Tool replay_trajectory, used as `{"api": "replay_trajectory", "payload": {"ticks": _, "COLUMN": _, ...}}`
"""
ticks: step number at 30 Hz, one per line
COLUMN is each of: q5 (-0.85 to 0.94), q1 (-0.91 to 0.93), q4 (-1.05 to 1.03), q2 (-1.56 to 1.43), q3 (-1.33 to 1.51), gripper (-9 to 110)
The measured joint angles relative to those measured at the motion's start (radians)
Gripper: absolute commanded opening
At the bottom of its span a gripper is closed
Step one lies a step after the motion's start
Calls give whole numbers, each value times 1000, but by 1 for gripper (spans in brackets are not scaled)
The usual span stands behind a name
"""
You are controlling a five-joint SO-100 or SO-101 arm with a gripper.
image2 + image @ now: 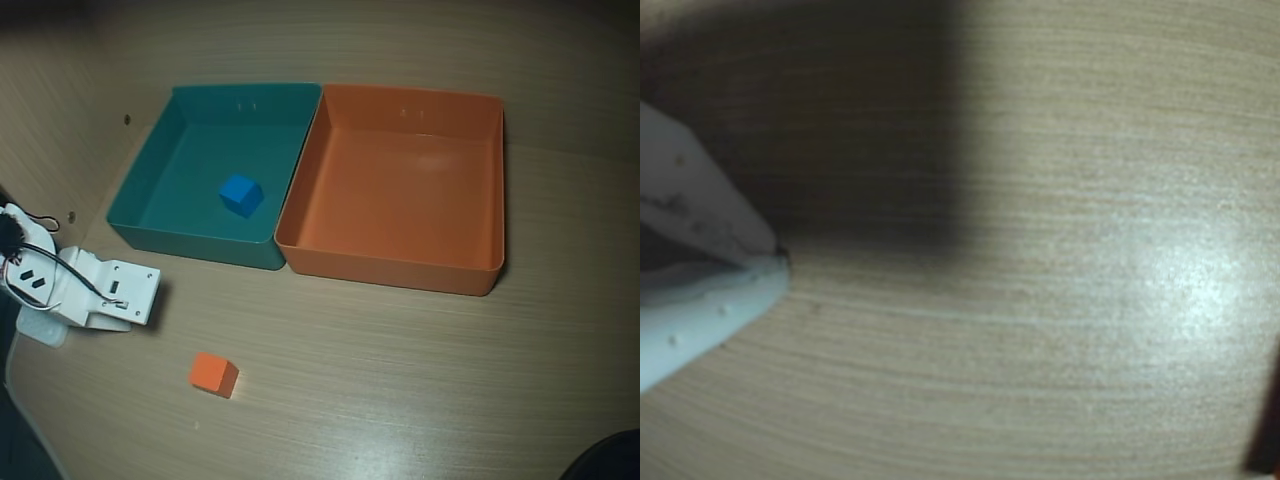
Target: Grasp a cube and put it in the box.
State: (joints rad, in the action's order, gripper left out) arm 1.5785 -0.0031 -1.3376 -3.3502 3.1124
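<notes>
— Where's the cube [214, 374]?
— On the table [420, 380], at seven o'clock from the box [400, 270], well apart from it.
— And the gripper [778, 257]?
— Fingertips pressed together, pinching nothing, over bare wood.

The white arm [95, 290] sits folded low at the overhead view's left edge, its gripper [778, 256] fingertips meeting in the wrist view.
</notes>
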Motion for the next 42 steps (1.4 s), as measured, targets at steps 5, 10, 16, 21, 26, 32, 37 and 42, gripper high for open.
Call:
{"api": "replay_trajectory", "payload": {"ticks": 5, "q5": 0, "q1": 0, "q4": 0, "q2": 0, "q3": 0, "gripper": -5}}
{"api": "replay_trajectory", "payload": {"ticks": 10, "q5": 0, "q1": 0, "q4": 0, "q2": 0, "q3": 0, "gripper": -5}}
{"api": "replay_trajectory", "payload": {"ticks": 16, "q5": 0, "q1": 11, "q4": -5, "q2": 0, "q3": -35, "gripper": -5}}
{"api": "replay_trajectory", "payload": {"ticks": 21, "q5": 0, "q1": 14, "q4": -26, "q2": 109, "q3": -147, "gripper": -5}}
{"api": "replay_trajectory", "payload": {"ticks": 26, "q5": 0, "q1": 14, "q4": -15, "q2": 333, "q3": -321, "gripper": -5}}
{"api": "replay_trajectory", "payload": {"ticks": 32, "q5": 0, "q1": 14, "q4": -15, "q2": 640, "q3": -588, "gripper": -5}}
{"api": "replay_trajectory", "payload": {"ticks": 37, "q5": 3, "q1": 14, "q4": -15, "q2": 882, "q3": -831, "gripper": -5}}
{"api": "replay_trajectory", "payload": {"ticks": 42, "q5": 3, "q1": 14, "q4": -15, "q2": 1106, "q3": -1057, "gripper": -5}}
